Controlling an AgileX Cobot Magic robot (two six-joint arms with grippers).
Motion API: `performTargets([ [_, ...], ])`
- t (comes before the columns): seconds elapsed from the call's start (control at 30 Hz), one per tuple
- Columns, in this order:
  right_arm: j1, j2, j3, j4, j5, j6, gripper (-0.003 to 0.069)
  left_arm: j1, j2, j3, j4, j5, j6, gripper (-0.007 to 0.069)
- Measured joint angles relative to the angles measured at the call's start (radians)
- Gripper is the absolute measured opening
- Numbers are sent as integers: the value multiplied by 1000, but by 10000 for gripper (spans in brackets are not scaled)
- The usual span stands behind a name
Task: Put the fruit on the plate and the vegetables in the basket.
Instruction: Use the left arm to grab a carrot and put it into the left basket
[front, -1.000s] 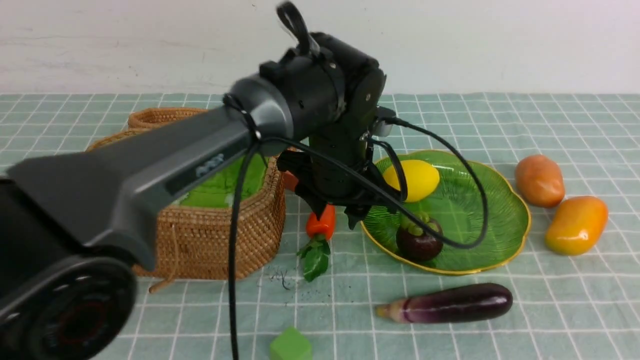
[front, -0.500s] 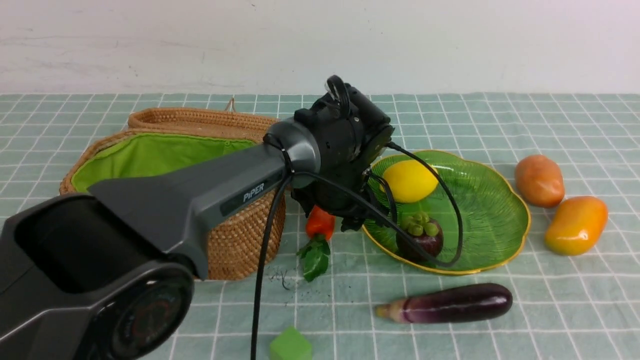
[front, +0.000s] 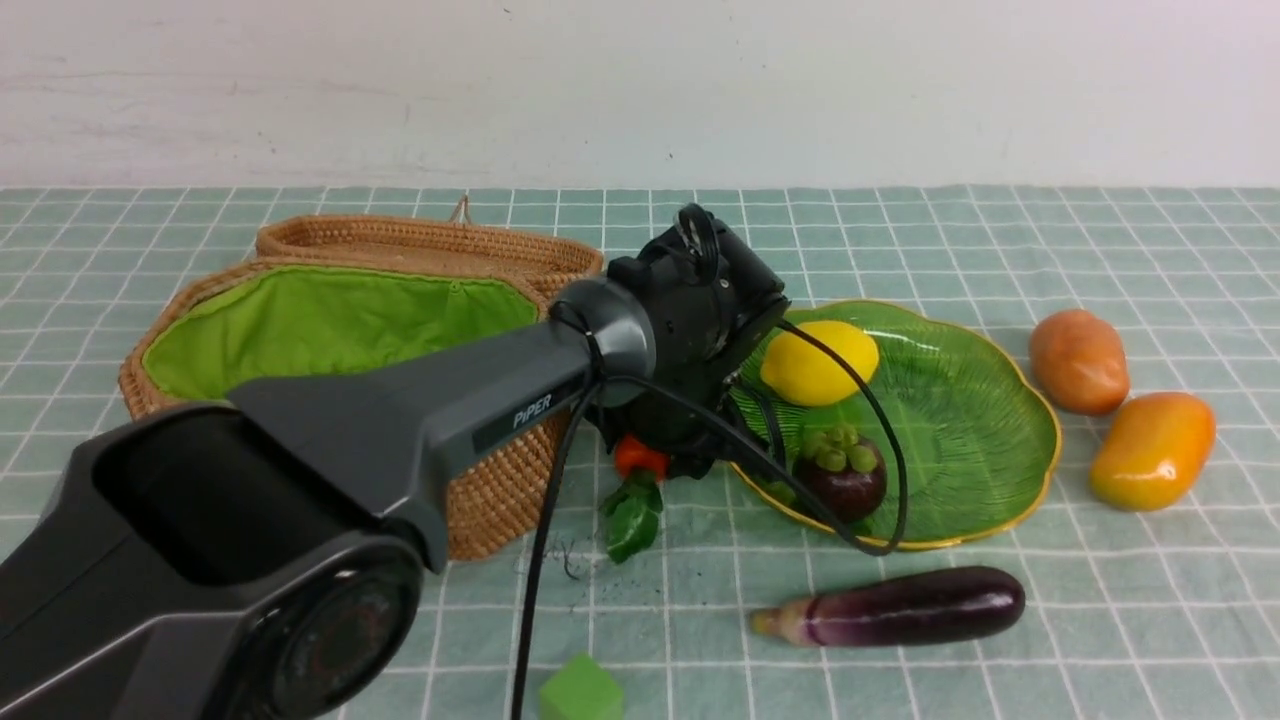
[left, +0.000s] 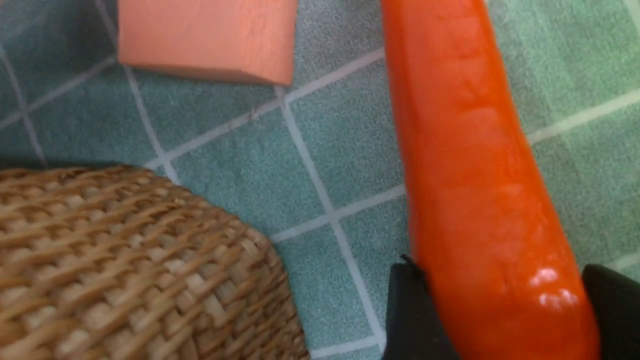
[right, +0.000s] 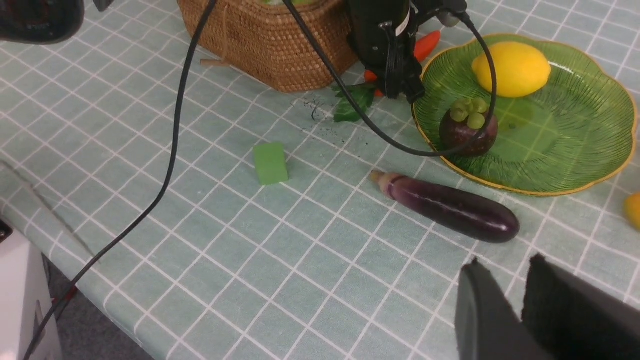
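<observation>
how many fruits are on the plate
2: the lemon on the far side of the plate, the mangosteen by its near rim. The mango lies off it, to the right. None looks hidden.

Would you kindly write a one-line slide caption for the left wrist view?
Left gripper flanking the carrot on the checked cloth, beside the wicker basket and a salmon cube.

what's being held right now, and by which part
left gripper: jaws flank the carrot near its leafy end; firm grip cannot be told. right gripper holds nothing.
</observation>
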Motion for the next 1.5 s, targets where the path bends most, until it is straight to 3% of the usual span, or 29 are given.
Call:
performTargets([
  [0.4, 0, -4, 0, 12, 0, -1, 141, -1, -70, -74, -3, 80, -8, 386],
  [0.5, 0, -4, 0, 12, -23, -1, 141, -1, -173, -145, -51, 143, 79, 386],
  [0.67, 0, -4, 3, 12, -89, -1, 142, -1, -356, -144, -149, 194, 316, 386],
  [0.8, 0, -4, 3, 12, -162, -6, 142, 36, -620, 44, -163, 196, 725, 386],
  [0.83, 0, -4, 3, 12, -165, -8, 142, 40, -631, 54, -163, 196, 725, 386],
  [0.93, 0, -4, 3, 12, -204, -43, 143, 158, -764, 233, -159, 196, 1030, 386],
  [1.0, 0, -4, 4, 12, -222, -53, 143, 204, -782, 283, -157, 196, 1117, 386],
  [1.03, 0, -4, 4, 13, -239, -66, 143, 263, -787, 343, -151, 188, 1224, 386],
  [1.1, 0, -4, 4, 14, -254, -72, 143, 317, -770, 406, -150, 150, 1289, 386],
  [1.3, 0, -4, 4, 16, -254, -73, 143, 384, -683, 525, -116, -48, 1316, 386],
  [1.5, 0, -4, 4, 23, -236, -73, 143, 384, -639, 532, -70, -160, 1240, 398],
])
